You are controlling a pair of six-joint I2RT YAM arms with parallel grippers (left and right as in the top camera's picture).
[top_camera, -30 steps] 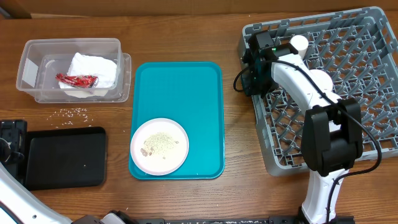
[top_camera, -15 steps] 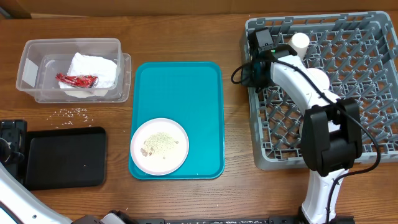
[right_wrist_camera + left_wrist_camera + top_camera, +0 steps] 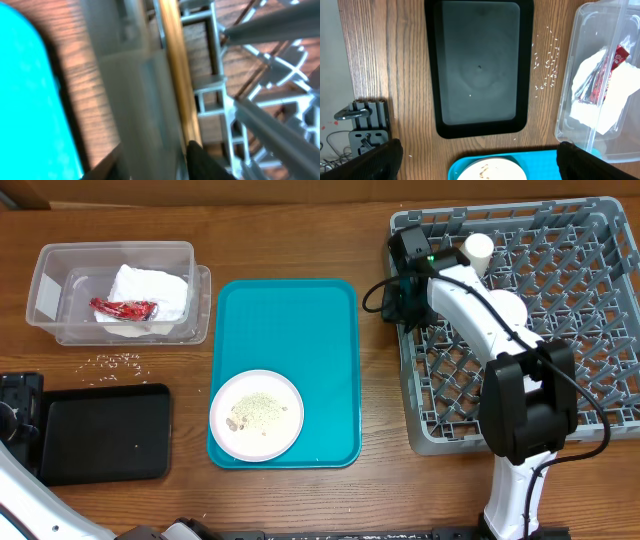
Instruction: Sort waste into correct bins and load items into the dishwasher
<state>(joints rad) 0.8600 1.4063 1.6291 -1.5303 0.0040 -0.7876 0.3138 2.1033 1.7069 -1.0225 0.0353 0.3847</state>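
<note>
Where rice scraps (image 3: 258,410) sit, pale plate (image 3: 275,442), round

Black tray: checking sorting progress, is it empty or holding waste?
Practically empty: the black tray shows bare floor, two tiny specks; rice scraps lie beside it.

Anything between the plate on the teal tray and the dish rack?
Nothing visible: only the teal tray's edge and bare table lie between plate and dish rack. Right gripper sits at the rack's left wall.
</note>
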